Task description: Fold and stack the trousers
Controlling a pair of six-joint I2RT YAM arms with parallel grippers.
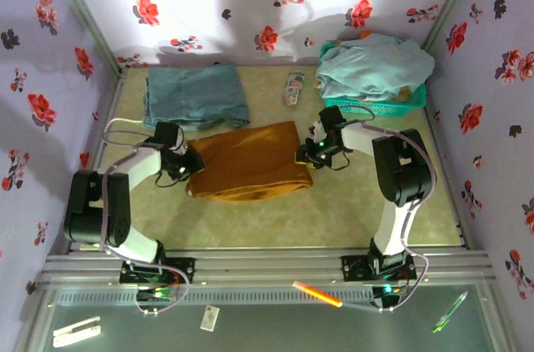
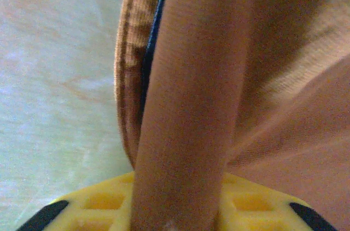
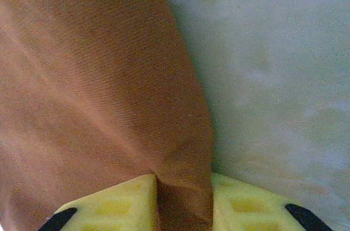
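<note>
DESK: Where do the trousers (image 1: pixel 249 162) lie from each arm?

PHOTOGRAPHER: Between them. From above, the folded ochre bundle stretches inward from the left gripper (image 1: pixel 188 162) to the right gripper (image 1: pixel 304 154), and its long axis runs straight from one to the other. Each gripper sits at its own end of the cloth, so neither is nearer.

DESK: And the jaws?

PHOTOGRAPHER: Narrow, and both are pinching cloth. In the left wrist view a thick fold of trousers (image 2: pixel 191 105) rises from between the yellow pads (image 2: pixel 98 204). In the right wrist view a corner of the cloth (image 3: pixel 180 187) tucks down between that gripper's pads (image 3: pixel 246 203).

DESK: What does the overhead view add?

PHOTOGRAPHER: The surroundings. A folded blue garment (image 1: pixel 196 95) lies beyond the left gripper, and a basket (image 1: pixel 420 95) of pale cloth lies beyond the right one. The bite itself reads clearly up close. I judge that any fold depends on both ends travelling together across that axis, or the bundle will skew.
</note>
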